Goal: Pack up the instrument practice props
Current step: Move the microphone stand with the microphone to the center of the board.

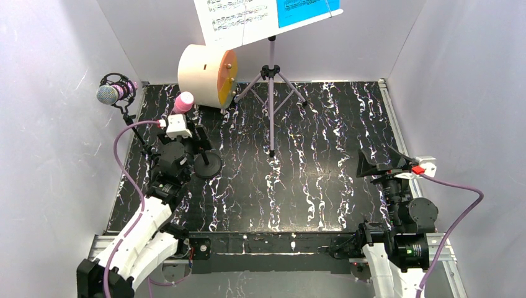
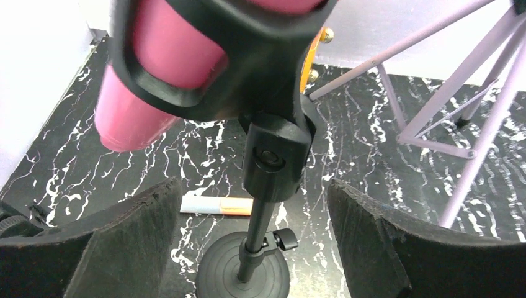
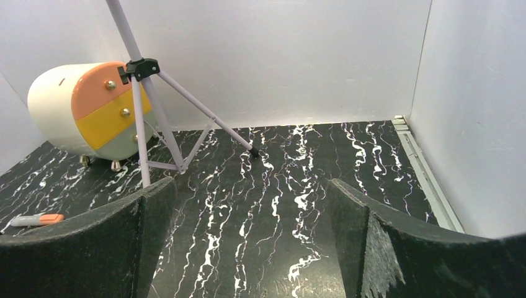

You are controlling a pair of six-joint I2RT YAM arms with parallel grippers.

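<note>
A pink microphone [image 1: 183,101] sits in a black clip [image 2: 248,49] on a thin black stand with a round base [image 1: 208,166]. In the left wrist view the pink microphone [image 2: 161,68] is close above, and the stand's pole [image 2: 263,223] rises between my fingers. My left gripper [image 1: 196,141] [image 2: 254,248] is open, with a gap on each side of the pole. A glittery purple, silver-headed microphone [image 1: 111,93] stands on its own black stand at the far left. The lilac music rack [image 1: 271,93] [image 3: 149,124] holds white [image 1: 239,18] and blue [image 1: 307,11] pages. My right gripper [image 1: 378,164] [image 3: 248,242] is open and empty.
A cream drum with an orange face [image 1: 208,74] [image 3: 87,112] lies at the back left beside the rack's legs. A small orange marker [image 2: 217,205] [image 3: 37,219] lies on the mat behind the stand's base. White walls enclose the black marbled mat [image 1: 322,180].
</note>
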